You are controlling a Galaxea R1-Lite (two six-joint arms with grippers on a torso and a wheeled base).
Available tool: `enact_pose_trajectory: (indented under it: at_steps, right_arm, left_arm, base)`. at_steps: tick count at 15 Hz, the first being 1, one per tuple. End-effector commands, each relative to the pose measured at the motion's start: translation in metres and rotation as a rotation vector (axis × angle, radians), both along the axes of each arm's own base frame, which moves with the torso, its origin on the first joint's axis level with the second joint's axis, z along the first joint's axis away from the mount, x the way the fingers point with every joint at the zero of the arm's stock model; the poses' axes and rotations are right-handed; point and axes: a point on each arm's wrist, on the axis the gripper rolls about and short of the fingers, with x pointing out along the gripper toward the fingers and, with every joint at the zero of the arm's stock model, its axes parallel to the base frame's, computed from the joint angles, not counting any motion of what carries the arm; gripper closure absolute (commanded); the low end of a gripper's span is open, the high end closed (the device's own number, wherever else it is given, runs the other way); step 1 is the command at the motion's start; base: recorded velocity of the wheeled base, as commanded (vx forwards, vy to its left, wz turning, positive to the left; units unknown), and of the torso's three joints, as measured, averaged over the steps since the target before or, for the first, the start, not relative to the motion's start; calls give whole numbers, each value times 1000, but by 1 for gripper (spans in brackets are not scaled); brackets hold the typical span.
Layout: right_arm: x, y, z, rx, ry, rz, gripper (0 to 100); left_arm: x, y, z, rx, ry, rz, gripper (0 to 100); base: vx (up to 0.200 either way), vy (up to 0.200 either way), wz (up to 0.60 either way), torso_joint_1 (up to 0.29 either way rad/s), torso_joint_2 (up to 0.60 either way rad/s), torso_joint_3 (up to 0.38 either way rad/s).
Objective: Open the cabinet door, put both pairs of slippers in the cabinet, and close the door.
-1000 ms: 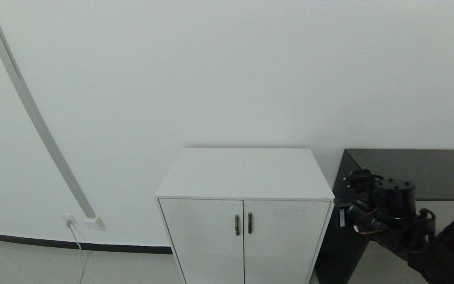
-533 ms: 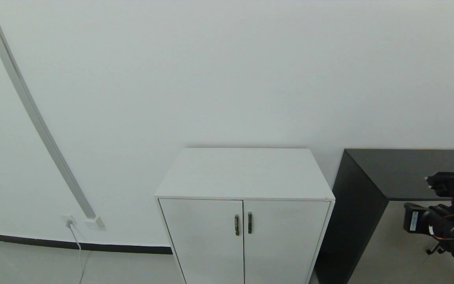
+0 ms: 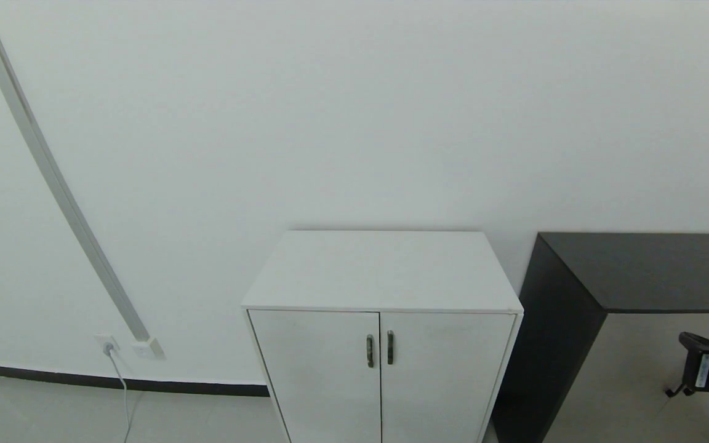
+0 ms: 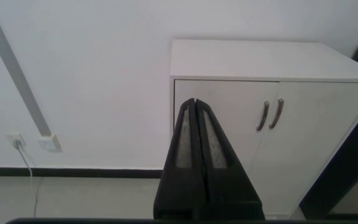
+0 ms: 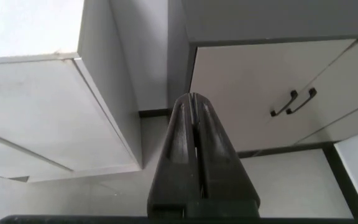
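My left end effector [image 4: 196,134] and right end effector [image 5: 193,134] are closed, empty, so I'd open one squarely onto the door handle [image 3: 389,347] at six o'clock.

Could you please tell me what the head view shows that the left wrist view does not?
The head view adds the right arm at its right edge. The left wrist view adds the left hand, shut. Both share the closed cabinet, its handles, the black table and the outlet.
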Motion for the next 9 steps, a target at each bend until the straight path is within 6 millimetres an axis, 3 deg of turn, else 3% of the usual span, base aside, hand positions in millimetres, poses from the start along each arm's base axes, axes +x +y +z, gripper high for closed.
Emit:
enact_pose_trajectory:
  at_steps: [1, 8, 9]
  right_arm:
    - [-19, 1, 10, -3, -44, 0, 100]
    - [-70, 5, 18, 19, -23, 66, 100]
    - [-70, 5, 18, 19, -23, 66, 100]
  left_arm:
    - [0, 0, 0, 0, 0, 1, 100]
    - [0, 0, 0, -2, 0, 1, 100]
    - [0, 0, 0, -2, 0, 1, 100]
  base:
    - [0, 0, 0, 0, 0, 0]
    - [0, 0, 0, 0, 0, 0]
    - [0, 0, 0, 0, 0, 0]
